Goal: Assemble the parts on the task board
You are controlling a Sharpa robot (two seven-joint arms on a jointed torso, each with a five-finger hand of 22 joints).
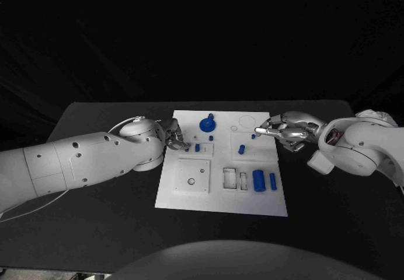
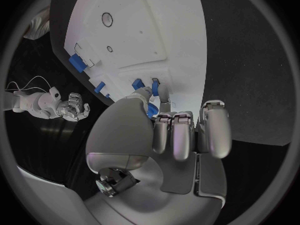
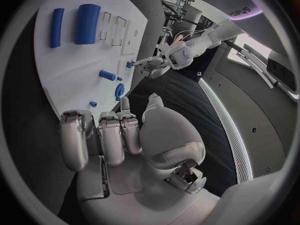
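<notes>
A: Head view first. Where is everything relative to the task board [image 1: 220, 201]?

B: The board lies mid-table [image 1: 101, 233]. The left hand [image 1: 174, 138] sits at the board's left edge, beside two small blue parts [image 1: 197, 148]. The right hand [image 1: 282, 131] is at the board's right edge, up near its far corner. A round blue part [image 1: 207, 124] stands on the far half of the board, a short blue peg [image 1: 241, 149] lies toward its middle, and a thick blue cylinder [image 1: 259, 181] with a thin blue rod [image 1: 272, 181] beside it lies on the near right part.

A: Are the hands holding anything?

B: From here I cannot tell.

A: Left wrist view?

B: The left hand [image 2: 181, 135] has its fingers curled down at the board's [image 2: 137, 30] edge, one fingertip just beside a small blue part [image 2: 155, 87]. Whether it pinches that part, I cannot tell.

A: Right wrist view?

B: The right hand [image 3: 119, 135] has its fingers curled in together over the board's [image 3: 69, 65] edge, with nothing visible in them. The thick cylinder [image 3: 87, 23] and thin rod [image 3: 56, 27] lie at the board's other end, well apart from it.
</notes>
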